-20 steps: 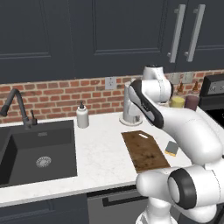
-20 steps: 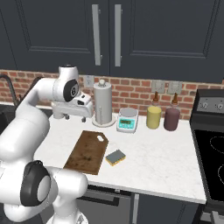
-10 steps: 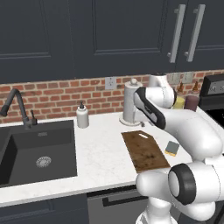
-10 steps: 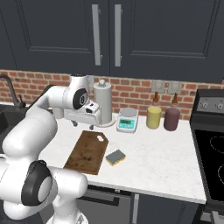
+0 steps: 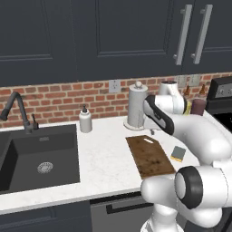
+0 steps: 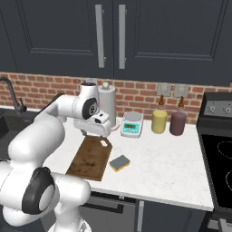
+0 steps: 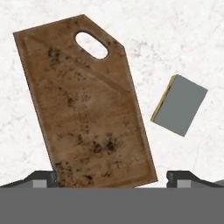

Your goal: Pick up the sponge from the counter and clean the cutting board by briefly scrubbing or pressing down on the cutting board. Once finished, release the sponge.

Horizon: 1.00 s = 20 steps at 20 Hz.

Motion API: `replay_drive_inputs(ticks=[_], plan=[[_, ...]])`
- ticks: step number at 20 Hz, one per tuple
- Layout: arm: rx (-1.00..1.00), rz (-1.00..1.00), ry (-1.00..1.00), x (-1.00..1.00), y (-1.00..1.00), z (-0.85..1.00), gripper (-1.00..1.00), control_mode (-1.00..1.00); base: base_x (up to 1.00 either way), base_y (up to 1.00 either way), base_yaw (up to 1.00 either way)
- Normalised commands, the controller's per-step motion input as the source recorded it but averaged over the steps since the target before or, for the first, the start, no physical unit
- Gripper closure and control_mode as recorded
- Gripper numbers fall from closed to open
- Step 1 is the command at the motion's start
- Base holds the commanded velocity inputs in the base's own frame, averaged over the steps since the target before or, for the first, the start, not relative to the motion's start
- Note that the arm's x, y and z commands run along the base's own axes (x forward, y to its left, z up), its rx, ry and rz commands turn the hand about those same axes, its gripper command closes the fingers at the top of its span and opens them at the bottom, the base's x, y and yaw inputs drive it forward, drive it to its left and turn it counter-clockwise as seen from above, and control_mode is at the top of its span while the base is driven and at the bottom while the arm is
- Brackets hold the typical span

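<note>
Now, left base view: cutting board [image 5: 150,155] lies on the bench [image 5: 104,152] at its front edge; sponge [image 5: 178,153] sits just beside it, apart.
Right base view: claw [image 6: 93,132] hangs over the board's slotted far end, holding nothing.
Hand view: fingertips [image 7: 43,179] spread wide; sponge [image 7: 180,110] lies grey side up, beside the board [image 7: 85,103].

On the white marbled counter [image 5: 106,156], the dark brown wooden cutting board [image 5: 149,155] lies just beside the small grey-topped sponge [image 5: 178,153] (apart, not touching).
</note>
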Motion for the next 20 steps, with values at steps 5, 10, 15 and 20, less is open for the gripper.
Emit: replay_drive_inputs(ticks=[5, 10, 15, 20], plan=[[0.0, -0.11, 0.06, 0.09, -0.19, -0.16, -1.0, -1.0, 0.0, 0.0, 0.0], [0.0, -0.18, 0.09, 0.04, -0.12, -0.09, -1.0, -1.0, 0.0, 0.0, 0.0], [0.0, -0.17, 0.08, 0.1, -0.28, -0.22, -1.0, -1.0, 0.0, 0.0, 0.0], [0.0, -0.1, 0.07, 0.24, -0.34, -0.56, -1.0, -1.0, 0.0, 0.0, 0.0]])
